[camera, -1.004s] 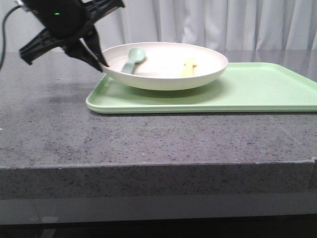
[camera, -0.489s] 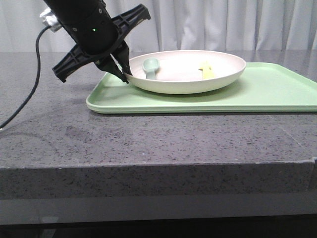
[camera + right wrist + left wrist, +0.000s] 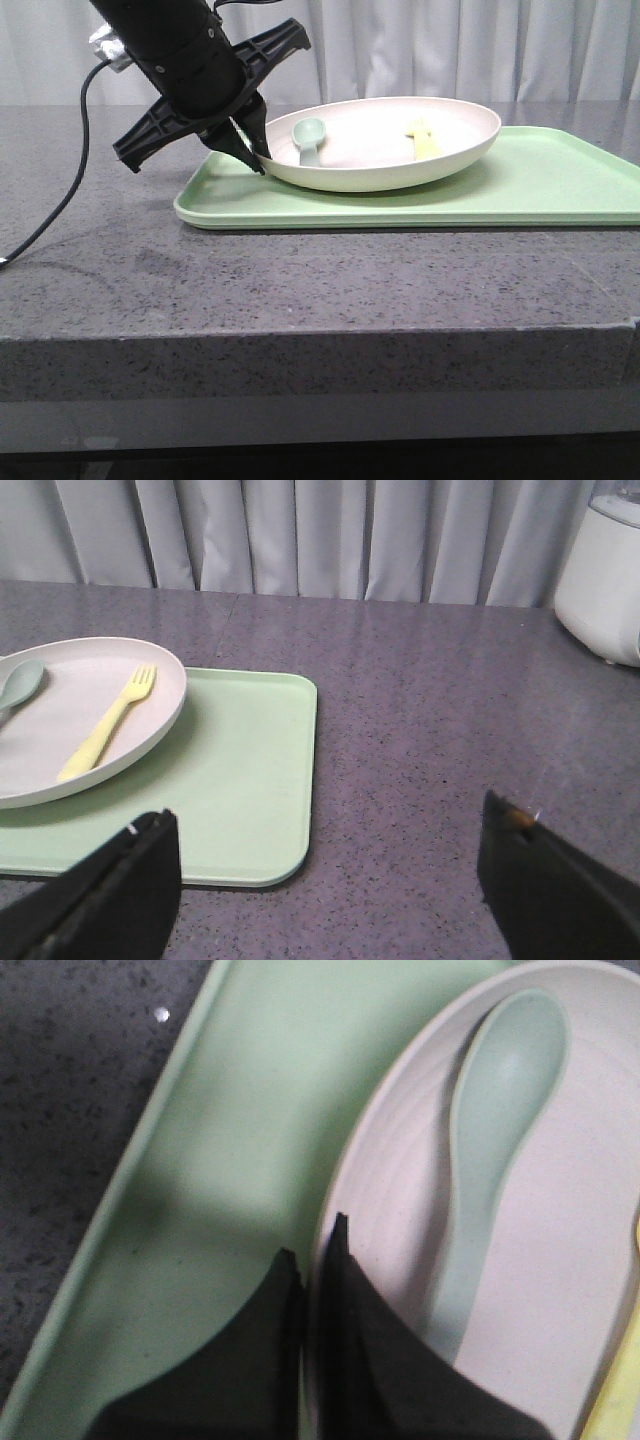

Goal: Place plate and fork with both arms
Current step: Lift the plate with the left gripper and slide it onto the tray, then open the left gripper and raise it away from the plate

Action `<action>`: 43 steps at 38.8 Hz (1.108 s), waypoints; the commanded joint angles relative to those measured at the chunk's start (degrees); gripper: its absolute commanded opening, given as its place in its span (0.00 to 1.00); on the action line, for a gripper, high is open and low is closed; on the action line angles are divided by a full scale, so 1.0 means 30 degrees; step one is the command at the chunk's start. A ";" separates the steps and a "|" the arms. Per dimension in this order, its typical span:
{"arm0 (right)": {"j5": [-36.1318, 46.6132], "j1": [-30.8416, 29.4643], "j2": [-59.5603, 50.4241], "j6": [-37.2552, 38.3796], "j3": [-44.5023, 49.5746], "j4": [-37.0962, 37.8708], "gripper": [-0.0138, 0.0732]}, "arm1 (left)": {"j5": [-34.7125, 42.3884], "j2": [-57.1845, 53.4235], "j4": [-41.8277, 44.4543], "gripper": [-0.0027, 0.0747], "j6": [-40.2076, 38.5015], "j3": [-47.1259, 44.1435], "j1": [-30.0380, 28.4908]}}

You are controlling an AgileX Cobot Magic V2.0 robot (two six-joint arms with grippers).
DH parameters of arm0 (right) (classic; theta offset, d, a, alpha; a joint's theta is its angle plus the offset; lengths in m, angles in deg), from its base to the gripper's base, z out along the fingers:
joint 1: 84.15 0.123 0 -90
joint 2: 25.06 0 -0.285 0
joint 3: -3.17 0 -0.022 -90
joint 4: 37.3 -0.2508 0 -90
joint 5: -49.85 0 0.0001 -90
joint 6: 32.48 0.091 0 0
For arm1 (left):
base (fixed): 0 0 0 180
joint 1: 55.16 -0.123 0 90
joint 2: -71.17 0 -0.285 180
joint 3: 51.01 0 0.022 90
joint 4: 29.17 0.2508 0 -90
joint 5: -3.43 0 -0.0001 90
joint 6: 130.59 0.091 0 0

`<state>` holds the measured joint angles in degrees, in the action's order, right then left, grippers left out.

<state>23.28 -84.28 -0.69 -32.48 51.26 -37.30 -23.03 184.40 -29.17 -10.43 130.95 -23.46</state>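
The cream plate [image 3: 380,168] lies on the light-green tray [image 3: 540,192], its left side low and its right side slightly raised. My left gripper [image 3: 255,160] is shut on the plate's left rim; in the left wrist view the gripper [image 3: 312,1250] pinches the rim, one finger inside the plate [image 3: 590,1260] and one outside. The pale-yellow fork [image 3: 422,142] lies inside the plate, also seen in the right wrist view [image 3: 105,725]. My right gripper [image 3: 330,880] is open and empty over the bare counter, right of the tray [image 3: 240,790]; it is out of the front view.
A grey-green spoon [image 3: 308,138] lies in the plate next to the fork. A white appliance [image 3: 605,570] stands at the far right on the counter. The left arm's cable [image 3: 60,200] hangs to the counter. The counter's front edge is close.
My left gripper has carried the plate to the right and down onto the tray. In the last half second it shifted only slightly right.
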 commanded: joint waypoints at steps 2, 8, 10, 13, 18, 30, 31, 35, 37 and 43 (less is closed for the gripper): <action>0.1488 -0.0109 0.0333 -0.0103 -0.0674 0.0218 0.88 | 0.0802 -0.0941 0.0000 0.04 -0.0182 0.0657 0.0154; 0.1488 -0.0109 0.0333 -0.0103 -0.0674 0.0218 0.88 | 0.1108 -0.0979 0.0000 0.20 -0.0101 0.0657 0.0154; 0.1488 -0.0109 0.0333 -0.0103 -0.0674 0.0218 0.88 | 0.1148 -0.0979 0.0000 0.26 -0.0050 0.0657 0.0154; 0.1488 -0.0109 0.0333 -0.0103 -0.0674 0.0218 0.88 | 0.1148 -0.0979 0.0000 0.35 -0.0050 0.0657 0.0154; 0.1488 -0.0109 0.0333 -0.0103 -0.0674 0.0218 0.88 | 0.1187 -0.1046 0.0000 0.48 -0.0009 0.0657 0.0154; 0.1488 -0.0109 0.0333 -0.0103 -0.0674 0.0218 0.88 | 0.1138 -0.3368 0.0986 0.55 0.2049 0.0657 0.0154; 0.1488 -0.0109 0.0333 -0.0103 -0.0674 0.0218 0.88 | 0.1034 -0.3786 0.1369 0.55 0.2099 0.0657 0.0154; 0.1488 -0.0109 0.0333 -0.0103 -0.0674 0.0218 0.88 | 0.0474 -0.4911 0.1944 0.55 0.3617 0.0657 0.0154; 0.1488 -0.0109 0.0333 -0.0103 -0.0674 0.0218 0.88 | -0.0231 -0.5638 0.1988 0.55 0.5117 0.0657 0.0154; 0.1488 -0.0109 0.0333 -0.0103 -0.0674 0.0218 0.88 | -0.2716 -0.7733 0.1988 0.55 0.9899 0.0657 0.0154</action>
<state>23.28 -84.28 -0.69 -32.48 51.26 -37.30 -30.30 166.74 -23.78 10.16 131.16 -23.46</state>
